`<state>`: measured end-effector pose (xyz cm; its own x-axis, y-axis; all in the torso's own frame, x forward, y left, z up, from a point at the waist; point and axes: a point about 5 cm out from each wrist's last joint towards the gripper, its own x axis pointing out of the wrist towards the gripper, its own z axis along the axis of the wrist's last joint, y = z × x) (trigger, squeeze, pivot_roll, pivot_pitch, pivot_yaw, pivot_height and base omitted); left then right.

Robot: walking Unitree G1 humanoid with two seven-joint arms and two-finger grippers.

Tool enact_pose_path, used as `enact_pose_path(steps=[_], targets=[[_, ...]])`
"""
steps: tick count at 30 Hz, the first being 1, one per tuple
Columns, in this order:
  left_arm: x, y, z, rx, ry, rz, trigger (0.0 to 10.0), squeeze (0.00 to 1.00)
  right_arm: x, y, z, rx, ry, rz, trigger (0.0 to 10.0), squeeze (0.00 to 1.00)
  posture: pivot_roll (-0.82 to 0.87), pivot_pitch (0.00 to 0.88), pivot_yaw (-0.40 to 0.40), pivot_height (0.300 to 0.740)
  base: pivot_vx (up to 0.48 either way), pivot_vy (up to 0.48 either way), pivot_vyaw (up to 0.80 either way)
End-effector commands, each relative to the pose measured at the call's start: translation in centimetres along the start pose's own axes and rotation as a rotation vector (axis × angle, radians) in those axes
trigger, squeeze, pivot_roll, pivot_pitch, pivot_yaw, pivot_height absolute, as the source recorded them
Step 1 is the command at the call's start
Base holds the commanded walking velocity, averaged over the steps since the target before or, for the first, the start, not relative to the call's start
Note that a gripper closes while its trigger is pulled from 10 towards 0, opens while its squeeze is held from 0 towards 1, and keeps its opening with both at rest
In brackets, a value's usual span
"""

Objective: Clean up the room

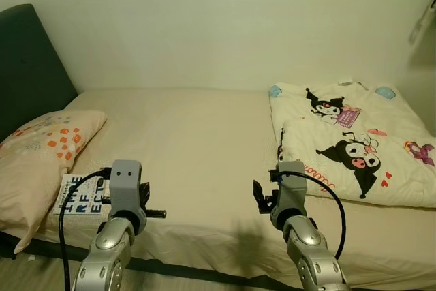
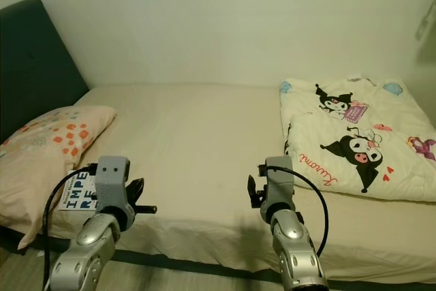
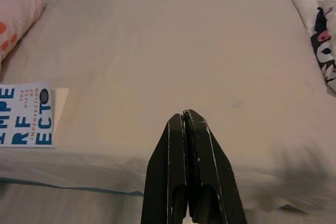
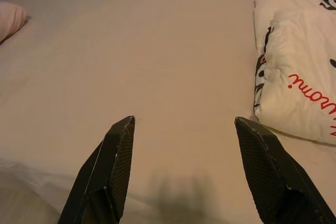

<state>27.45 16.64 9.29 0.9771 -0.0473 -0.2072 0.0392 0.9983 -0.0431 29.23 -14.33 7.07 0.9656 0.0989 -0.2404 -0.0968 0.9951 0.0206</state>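
The book (image 1: 80, 195) on the bed (image 1: 197, 141) looks thin, stiff and light; its free edge suits pinching. Left gripper (image 3: 185, 124) jaws together, right gripper (image 4: 184, 129) jaws apart.

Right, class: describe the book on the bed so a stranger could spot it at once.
Start at the dark headboard and the orange-spotted pillow beside it. At the pillow's near corner, by the mattress edge, lies the book, the one flat white thing with big blue letters.

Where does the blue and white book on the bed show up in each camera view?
Left eye view: book at lower left, by the pillow, partly behind the left arm.
Right eye view: lower left, beside that pillow.
Left wrist view: at the picture's left edge.
Right wrist view: not in it.
Shared landmark: the cartoon blanket.
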Motion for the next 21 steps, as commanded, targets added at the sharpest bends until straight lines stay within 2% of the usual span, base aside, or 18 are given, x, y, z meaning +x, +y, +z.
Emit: enact_pose_path(steps=[1, 5, 21], targets=[[-0.12, 0.18, 0.13, 0.024, -0.009, -0.007, 10.0, 0.00, -0.12, 0.27, -0.04, 0.005, 0.005, 0.003, 10.0, 0.00, -0.03, 0.059, 0.049, 0.740, 0.000, -0.262, 0.00], [-0.13, 0.06, 0.08, 0.057, -0.006, -0.022, 10.0, 0.00, -0.12, 0.27, -0.01, 0.008, 0.003, 0.000, 10.0, 0.00, -0.03, 0.056, 0.049, 0.740, 0.000, -0.296, 0.00], [-0.18, -0.03, -0.10, 0.051, -0.001, -0.022, 10.0, 0.00, -0.25, 0.16, -0.04, 0.009, 0.005, 0.003, 10.0, 0.00, -0.04, 0.052, 0.046, 0.740, 0.000, -0.469, 0.00]])
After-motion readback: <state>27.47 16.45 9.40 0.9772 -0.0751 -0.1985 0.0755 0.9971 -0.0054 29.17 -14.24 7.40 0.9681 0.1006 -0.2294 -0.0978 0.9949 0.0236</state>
